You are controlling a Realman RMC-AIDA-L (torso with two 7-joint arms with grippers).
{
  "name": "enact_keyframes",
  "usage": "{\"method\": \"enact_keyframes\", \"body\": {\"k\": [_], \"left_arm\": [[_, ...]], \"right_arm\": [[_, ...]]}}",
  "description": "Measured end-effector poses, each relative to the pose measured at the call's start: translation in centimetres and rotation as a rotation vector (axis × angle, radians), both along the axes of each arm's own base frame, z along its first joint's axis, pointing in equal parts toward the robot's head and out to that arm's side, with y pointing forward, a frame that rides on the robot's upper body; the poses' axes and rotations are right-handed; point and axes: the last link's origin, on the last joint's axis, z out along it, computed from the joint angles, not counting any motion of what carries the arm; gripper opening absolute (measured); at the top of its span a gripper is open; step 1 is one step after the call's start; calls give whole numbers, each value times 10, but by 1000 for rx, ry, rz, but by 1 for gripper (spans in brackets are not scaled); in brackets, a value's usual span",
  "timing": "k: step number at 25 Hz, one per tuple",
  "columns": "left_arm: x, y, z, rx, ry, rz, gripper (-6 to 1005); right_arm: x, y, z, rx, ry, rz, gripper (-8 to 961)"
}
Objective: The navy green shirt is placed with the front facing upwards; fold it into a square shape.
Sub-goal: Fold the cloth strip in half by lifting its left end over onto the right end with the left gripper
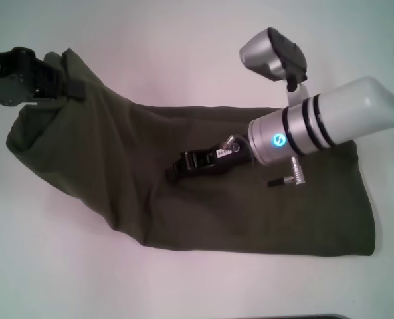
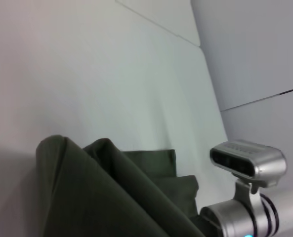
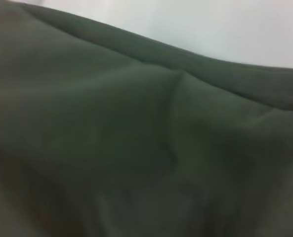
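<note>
My left gripper (image 1: 67, 83) pinches the limp, dark navy green shirt (image 1: 183, 199) at its raised corner; my right gripper (image 1: 177, 169) rests mid-cloth, jaw state unclear.

Your right arm (image 1: 346, 113) is a pale grey tube ending in a silver wrist ringed by three black bands, with a small glowing cyan light on its side. A silver camera housing (image 1: 273, 53) with a black front sits on a bracket above the wrist. The right gripper (image 1: 173, 171) is black, bearing a small white label. The left gripper (image 1: 67, 86) is likewise black.
</note>
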Motion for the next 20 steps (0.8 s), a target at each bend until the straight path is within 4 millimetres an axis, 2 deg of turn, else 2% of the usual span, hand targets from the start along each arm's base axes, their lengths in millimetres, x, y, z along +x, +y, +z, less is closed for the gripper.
{"method": "enact_keyframes", "body": {"k": [6, 10, 14, 20], "left_arm": [[0, -2, 4, 9, -4, -10, 38], [0, -3, 4, 12, -4, -6, 37], [-1, -2, 3, 14, -4, -4, 37], [-1, -2, 3, 14, -3, -1, 37]], "right_arm": [[-2, 7, 3, 23, -4, -4, -1], [-10, 9, 19, -10, 77, 26, -1], [-8, 7, 37, -25, 142, 24, -1], [-12, -5, 30, -94, 150, 35, -1]]}}
